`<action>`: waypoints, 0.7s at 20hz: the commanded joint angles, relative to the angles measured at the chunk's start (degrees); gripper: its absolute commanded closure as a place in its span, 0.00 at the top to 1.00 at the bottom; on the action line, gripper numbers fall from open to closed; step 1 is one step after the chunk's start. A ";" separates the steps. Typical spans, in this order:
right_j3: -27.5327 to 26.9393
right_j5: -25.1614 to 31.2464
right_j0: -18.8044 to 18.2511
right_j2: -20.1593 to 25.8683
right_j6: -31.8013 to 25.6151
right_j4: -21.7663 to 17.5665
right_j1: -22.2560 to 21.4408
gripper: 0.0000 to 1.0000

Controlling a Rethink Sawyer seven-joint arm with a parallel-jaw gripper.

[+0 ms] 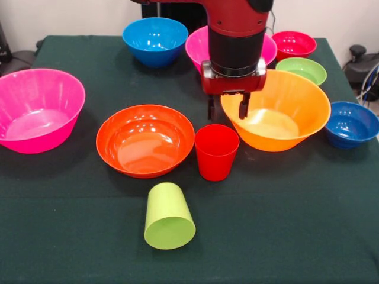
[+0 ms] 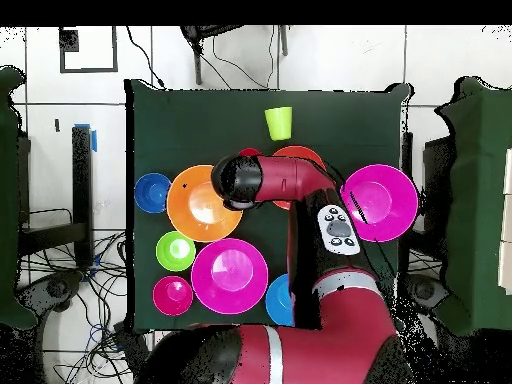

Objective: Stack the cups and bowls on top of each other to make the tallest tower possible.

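Empty, spread end effector [image 1: 227, 107] hovers above upright red cup [image 1: 216, 151]; next: descend and grasp its rim.

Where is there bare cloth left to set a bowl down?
Free: the front strip either side of the lime green cup, and the patch between the left pink bowl and blue bowl. Crowded: around the orange bowl and red cup.

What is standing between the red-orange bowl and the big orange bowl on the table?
The upright red cup stands between the red-orange bowl and the big orange bowl, a little nearer the camera. The front view shows this; overhead, the arm hides it.
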 commanded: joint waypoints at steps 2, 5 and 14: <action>-3.77 6.09 -2.11 6.22 -12.12 -5.29 0.31 1.00; -4.90 8.64 -2.09 5.54 -12.41 -6.13 -0.56 1.00; -5.42 15.27 -3.57 7.20 -12.92 -5.41 -3.45 1.00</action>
